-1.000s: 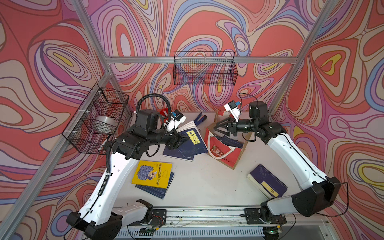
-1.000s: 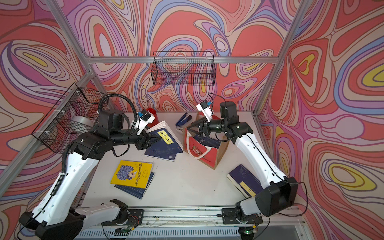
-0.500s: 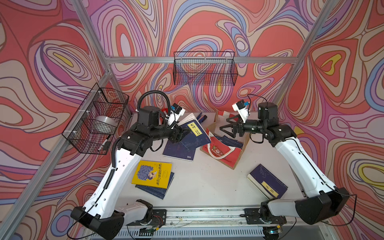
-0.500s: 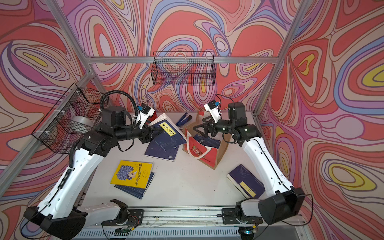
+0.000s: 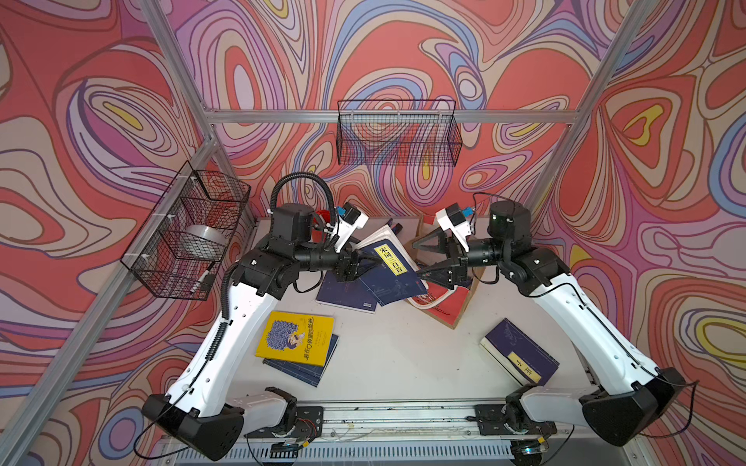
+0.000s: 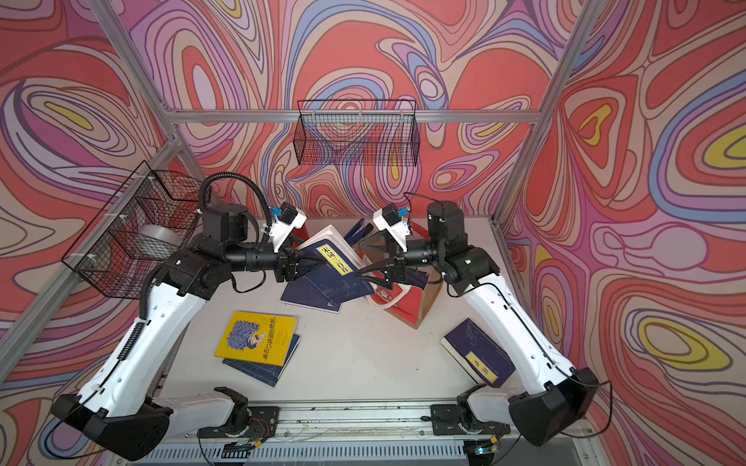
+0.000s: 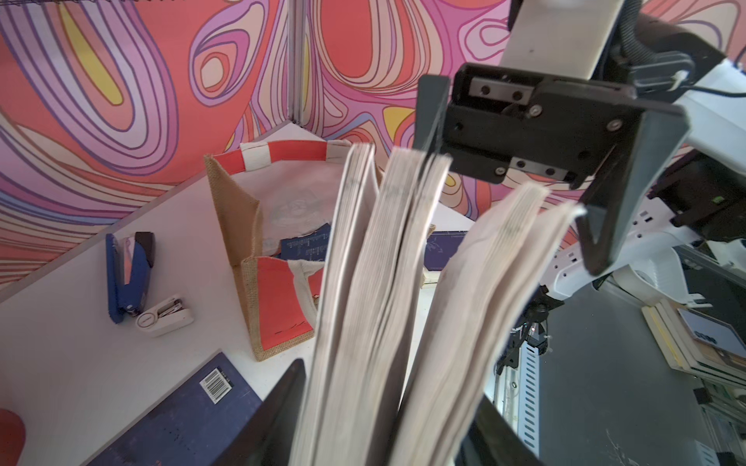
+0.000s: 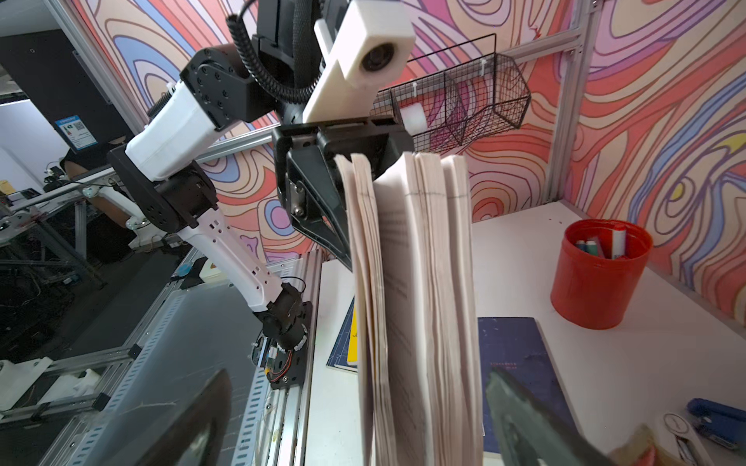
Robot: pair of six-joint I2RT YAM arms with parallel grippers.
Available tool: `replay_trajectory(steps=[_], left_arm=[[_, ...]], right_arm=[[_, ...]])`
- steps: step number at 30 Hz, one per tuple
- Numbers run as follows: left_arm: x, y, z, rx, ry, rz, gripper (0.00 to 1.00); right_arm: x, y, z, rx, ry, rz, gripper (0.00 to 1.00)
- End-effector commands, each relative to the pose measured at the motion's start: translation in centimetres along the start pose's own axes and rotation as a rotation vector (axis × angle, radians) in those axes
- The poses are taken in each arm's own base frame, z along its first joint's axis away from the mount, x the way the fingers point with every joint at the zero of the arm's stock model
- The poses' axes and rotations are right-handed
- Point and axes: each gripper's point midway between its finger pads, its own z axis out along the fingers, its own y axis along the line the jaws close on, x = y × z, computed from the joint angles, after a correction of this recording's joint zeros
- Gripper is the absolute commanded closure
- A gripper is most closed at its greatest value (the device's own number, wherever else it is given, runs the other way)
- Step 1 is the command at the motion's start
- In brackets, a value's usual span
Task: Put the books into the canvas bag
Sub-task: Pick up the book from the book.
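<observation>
Navy paperbacks (image 5: 389, 264) with a yellow title label hang tilted just beside the canvas bag (image 5: 446, 310) in both top views. The left gripper (image 5: 369, 260) clamps them at one edge. Over the bag's mouth, the right gripper (image 5: 418, 259) faces them with its jaws spread wide and nothing in them. A yellow book (image 5: 296, 339) lies on another navy one well apart from the bag, on the left arm's side. A single navy book (image 5: 520, 357) lies near the bag on the right arm's side. A flat navy book (image 5: 343, 296) rests on the table beside the bag, under the held ones.

In the left wrist view, fanned page edges (image 7: 383, 282) rise from between the left gripper's fingers (image 7: 282, 403). The bag stands open with a navy book inside (image 7: 306, 246), and a blue stapler (image 7: 129, 274) lies near it.

In the right wrist view the pages stand between the right gripper's parted fingers (image 8: 524, 415). How many books are gripped I cannot tell.
</observation>
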Motion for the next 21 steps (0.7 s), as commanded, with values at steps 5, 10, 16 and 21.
replay_trajectory(steps=[5,10,16,21], left_arm=[[-1.1,-2.6,-1.3,0.087,-0.035,0.032,1.00],[-0.9,-2.6,-1.6,0.071,-0.031,0.041,1.00],[-0.7,-2.3,-1.8,0.045,0.013,0.076,0.49],[-1.1,-0.3,-2.1,-0.044,0.055,0.106,0.24]], right_arm=[[0.7,-2.0,2.9,0.037,0.048,0.009,0.30],[0.2,-1.3,2.9,0.015,0.040,-0.004,0.96],[0.6,0.2,2.6,-0.038,0.058,-0.009,1.00],[1.0,0.9,2.5,-0.082,0.073,0.002,1.00]])
